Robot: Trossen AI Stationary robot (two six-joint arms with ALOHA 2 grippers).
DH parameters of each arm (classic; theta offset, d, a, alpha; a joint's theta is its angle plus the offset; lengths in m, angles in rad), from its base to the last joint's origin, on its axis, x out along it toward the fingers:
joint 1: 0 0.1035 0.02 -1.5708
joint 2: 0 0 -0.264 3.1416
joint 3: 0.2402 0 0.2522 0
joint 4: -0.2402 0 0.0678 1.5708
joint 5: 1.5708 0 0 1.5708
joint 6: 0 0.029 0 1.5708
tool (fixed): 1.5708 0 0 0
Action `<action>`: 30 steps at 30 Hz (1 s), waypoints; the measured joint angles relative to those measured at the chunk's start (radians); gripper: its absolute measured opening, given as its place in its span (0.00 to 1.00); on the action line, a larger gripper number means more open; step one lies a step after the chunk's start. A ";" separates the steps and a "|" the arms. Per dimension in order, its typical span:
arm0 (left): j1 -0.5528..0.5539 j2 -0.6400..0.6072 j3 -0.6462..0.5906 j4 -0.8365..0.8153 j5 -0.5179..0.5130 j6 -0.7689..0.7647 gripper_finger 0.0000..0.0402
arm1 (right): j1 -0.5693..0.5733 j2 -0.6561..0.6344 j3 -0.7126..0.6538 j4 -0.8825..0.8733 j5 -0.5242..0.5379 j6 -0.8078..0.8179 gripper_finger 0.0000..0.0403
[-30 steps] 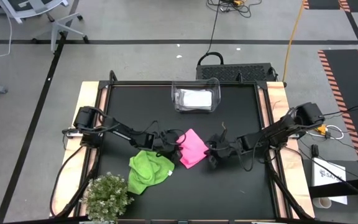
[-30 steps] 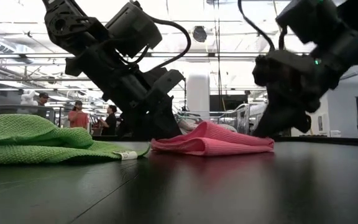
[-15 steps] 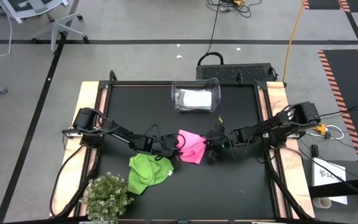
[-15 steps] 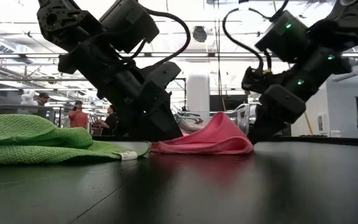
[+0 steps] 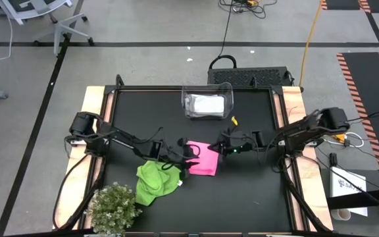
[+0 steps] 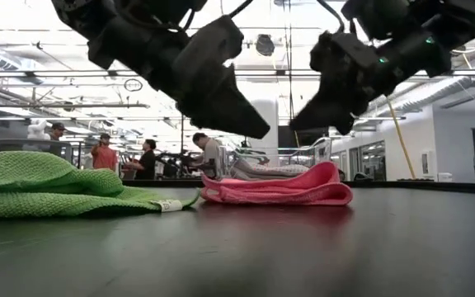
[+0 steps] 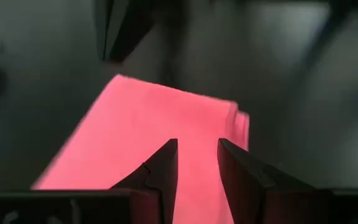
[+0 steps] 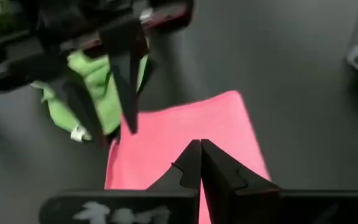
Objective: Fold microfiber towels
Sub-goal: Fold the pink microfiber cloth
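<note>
- Two grippers hang just above the pink towel at table centre; a second ago both were down at cloth level.
- Left gripper: fingers narrowly parted, nothing between them. It has lifted off the towel's left side.
- Right gripper: fingers shut together, empty. It has swung from the towel's right side, up and over its right edge.
- Pink towel: a second ago it lay wider and looser. Half a second ago its right part was raised in a hump beside the right gripper. It now lies as a compact, layered rectangle, flat on the black table, with no gripper touching it.
- Meaning for the task: the fold on the pink towel appears complete, or nearly so. In the low view the right edge stands slightly proud, so a press or one more fold may still be needed.
- Green towel: crumpled and unfolded, just left of the pink one, near the plant. Its position is unchanged. It is the likely next item.
- Bin: at the table's far edge, holding something white, probably a folded towel.
</note>
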State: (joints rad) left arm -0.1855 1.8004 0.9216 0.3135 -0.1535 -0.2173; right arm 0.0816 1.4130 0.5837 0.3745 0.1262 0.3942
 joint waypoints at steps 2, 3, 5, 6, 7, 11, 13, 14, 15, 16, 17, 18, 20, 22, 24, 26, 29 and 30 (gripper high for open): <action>0.012 0.000 0.000 -0.023 0.009 0.132 0.29 | 0.024 0.012 -0.011 0.005 0.006 -0.014 0.00; 0.024 0.000 -0.001 -0.048 0.019 0.180 0.29 | 0.034 0.032 -0.011 0.035 0.009 -0.015 0.00; 0.051 0.000 -0.003 -0.083 0.042 0.256 0.29 | 0.060 0.069 -0.006 0.062 0.037 -0.015 0.00; 0.068 0.004 -0.004 -0.092 0.059 0.286 0.29 | 0.071 0.092 -0.009 0.079 0.063 -0.015 0.00; 0.085 0.008 -0.004 -0.085 0.075 0.306 0.29 | 0.080 0.122 -0.008 0.109 0.094 -0.018 0.00; 0.147 0.026 -0.044 -0.022 0.156 0.312 0.28 | 0.084 0.223 -0.009 0.172 0.212 -0.072 0.00; 0.162 0.028 -0.075 -0.001 0.174 0.295 0.25 | 0.070 0.275 -0.008 0.228 0.240 -0.090 0.00; 0.165 0.034 -0.084 0.022 0.178 0.293 0.23 | 0.060 0.309 -0.008 0.280 0.239 -0.091 0.00; 0.165 0.037 -0.096 0.040 0.180 0.292 0.21 | 0.051 0.347 -0.007 0.335 0.237 -0.090 0.00; 0.163 0.037 -0.110 0.044 0.185 0.292 0.19 | 0.045 0.381 -0.007 0.377 0.235 -0.091 0.00; 0.161 0.037 -0.122 0.052 0.189 0.292 0.17 | 0.039 0.414 -0.008 0.420 0.231 -0.093 0.00; 0.157 0.037 -0.129 0.064 0.190 0.292 0.15 | 0.033 0.448 -0.009 0.467 0.220 -0.093 0.00; 0.153 0.036 -0.146 0.066 0.189 0.293 0.11 | 0.025 0.505 -0.007 0.526 0.213 -0.085 0.00; 0.150 0.036 -0.164 0.066 0.189 0.293 0.08 | 0.022 0.551 -0.006 0.572 0.213 -0.083 0.00; 0.150 0.036 -0.182 0.072 0.186 0.291 0.05 | 0.020 0.587 -0.005 0.608 0.218 -0.082 0.00; 0.150 0.042 -0.203 0.101 0.185 0.283 0.02 | 0.020 0.617 -0.004 0.641 0.218 -0.085 0.00; 0.150 0.042 -0.229 0.134 0.183 0.269 0.01 | 0.020 0.650 -0.005 0.651 0.218 -0.083 0.00; 0.150 0.042 -0.232 0.138 0.179 0.269 0.02 | 0.020 0.658 -0.005 0.651 0.218 -0.076 0.00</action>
State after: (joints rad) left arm -0.0357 1.8427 0.6895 0.4511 0.0258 0.0513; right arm 0.1017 2.0712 0.5785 1.0253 0.3441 0.3184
